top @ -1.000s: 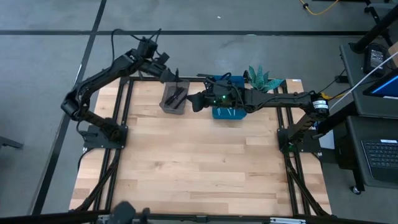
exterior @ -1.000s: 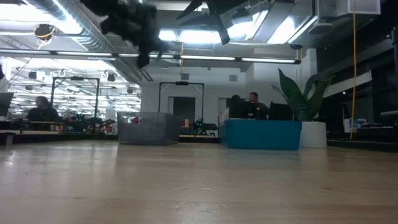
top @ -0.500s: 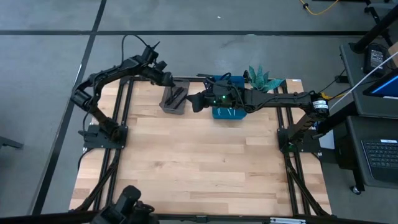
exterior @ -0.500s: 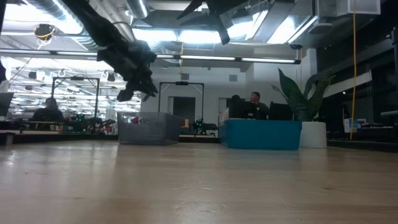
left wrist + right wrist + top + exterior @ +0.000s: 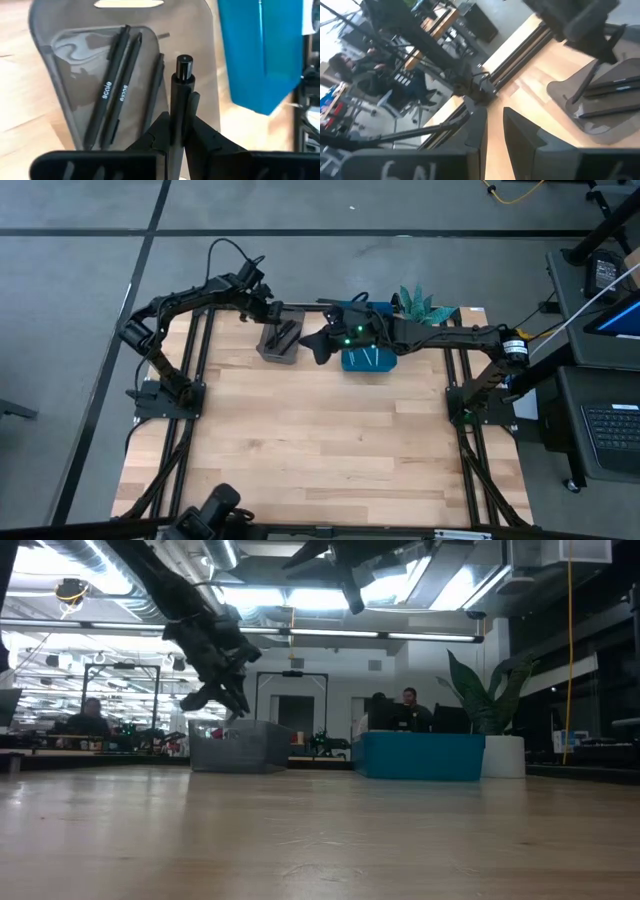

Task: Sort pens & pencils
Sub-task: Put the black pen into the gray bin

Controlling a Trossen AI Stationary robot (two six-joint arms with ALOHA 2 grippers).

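My left gripper point(image 5: 270, 311) hangs over the far left end of the grey tray point(image 5: 281, 341) and is shut on a black pen point(image 5: 180, 95). In the left wrist view the tray point(image 5: 75, 60) holds several black pens point(image 5: 114, 90) lying flat along it. My right gripper point(image 5: 312, 347) hovers high between the tray and the blue bin point(image 5: 366, 359). It is open, and nothing sits between its fingers point(image 5: 476, 132). The low view shows my left gripper point(image 5: 222, 695) just above the tray point(image 5: 240, 746). My left gripper pinches the black pen's barrel point(image 5: 179, 117) between its two fingers, below the clip. The pen runs along the fingers and sticks out past their tips, its button end point(image 5: 184, 63) foremost. The fingers slant down from the table's far left. The pen is clear of the tray.
A potted plant point(image 5: 421, 306) stands at the far edge, right of the blue bin point(image 5: 420, 755). The bare wooden tabletop point(image 5: 320, 440) stretches toward the near edge. Beyond the table, people sit at desks in the room point(image 5: 405, 710).
My left gripper has come down toward the grey tray and rolled at the wrist, carrying the black pen with it. It has stayed shut on the pen. My right gripper has kept its place.
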